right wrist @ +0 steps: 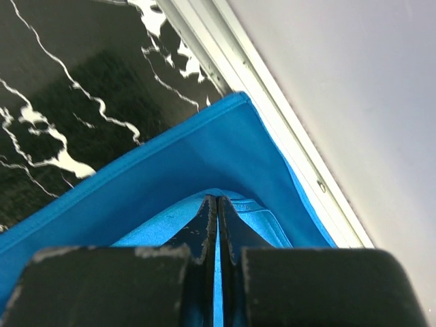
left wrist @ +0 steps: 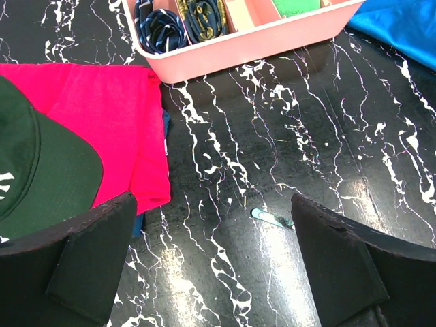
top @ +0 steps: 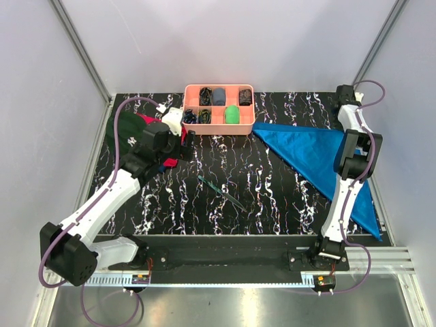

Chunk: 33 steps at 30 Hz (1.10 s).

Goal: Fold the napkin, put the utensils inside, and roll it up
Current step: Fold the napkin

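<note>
Blue cloth fills part of my right wrist feed: the napkin (right wrist: 170, 177) shows a hemmed corner close to the metal rail (right wrist: 272, 129) at the foot of the grey wall (right wrist: 354, 82). The right tool (right wrist: 216, 204) has its two fingers pressed together with a thin strip of that blue fabric between them, so I read it as clamped on the napkin.

From the overhead camera the napkin lies as a long triangle down the right side of the desk (top: 272, 197). It runs from just beside the right end of the pink tray (top: 204, 128) towards the near right corner. The tray sits at the far edge, its compartments holding small dark bundles and one green one.

The utensils (top: 221, 191) lie slanted on the bare marbled surface near the middle, well apart from the napkin. In my left wrist feed only a pale teal tip of them shows, beside the inner edge of one finger.

The left tool (left wrist: 212, 204) hangs above the desk with its fingers wide apart and nothing between them. On its left lie a red cloth (left wrist: 102, 116) and, overlapping it, a dark green cap (left wrist: 41, 170).
</note>
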{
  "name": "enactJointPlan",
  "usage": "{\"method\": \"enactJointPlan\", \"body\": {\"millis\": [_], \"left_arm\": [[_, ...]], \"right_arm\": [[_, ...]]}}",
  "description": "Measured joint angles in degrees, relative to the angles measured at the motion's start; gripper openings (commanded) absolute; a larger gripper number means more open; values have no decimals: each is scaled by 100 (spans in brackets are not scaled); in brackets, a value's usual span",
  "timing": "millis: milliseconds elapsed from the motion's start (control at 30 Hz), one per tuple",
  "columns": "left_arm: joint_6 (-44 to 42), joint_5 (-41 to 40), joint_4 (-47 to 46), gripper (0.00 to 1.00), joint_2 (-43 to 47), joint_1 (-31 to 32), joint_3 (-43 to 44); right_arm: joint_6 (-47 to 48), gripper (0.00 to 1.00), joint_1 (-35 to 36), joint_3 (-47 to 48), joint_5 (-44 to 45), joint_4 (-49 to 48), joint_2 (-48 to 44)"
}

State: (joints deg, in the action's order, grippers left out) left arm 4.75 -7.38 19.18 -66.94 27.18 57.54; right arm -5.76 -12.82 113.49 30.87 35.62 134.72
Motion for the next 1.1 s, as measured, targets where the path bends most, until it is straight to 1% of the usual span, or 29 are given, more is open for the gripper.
{"method": "enactJointPlan", "body": {"millis": [467,967,1033,1067,1100], "left_arm": [[-2,-2,-2,99,-4,-55,-2],[-2,0,-2,99,-4,-92,-4],[-2,0,-2,99,-4,-96,-4],[-2,0,-2,99,-4,-96,-4],[-2,2,-2,99,-4,-96,-4]], "right_arm": [[107,0,-87,909,87,87,498],[129,0,-168,1285,149,289,796],[131,10,-168,1300,144,328,826],[140,24,-170,1344,133,354,857],[144,31,-170,1368,107,361,870]]}}
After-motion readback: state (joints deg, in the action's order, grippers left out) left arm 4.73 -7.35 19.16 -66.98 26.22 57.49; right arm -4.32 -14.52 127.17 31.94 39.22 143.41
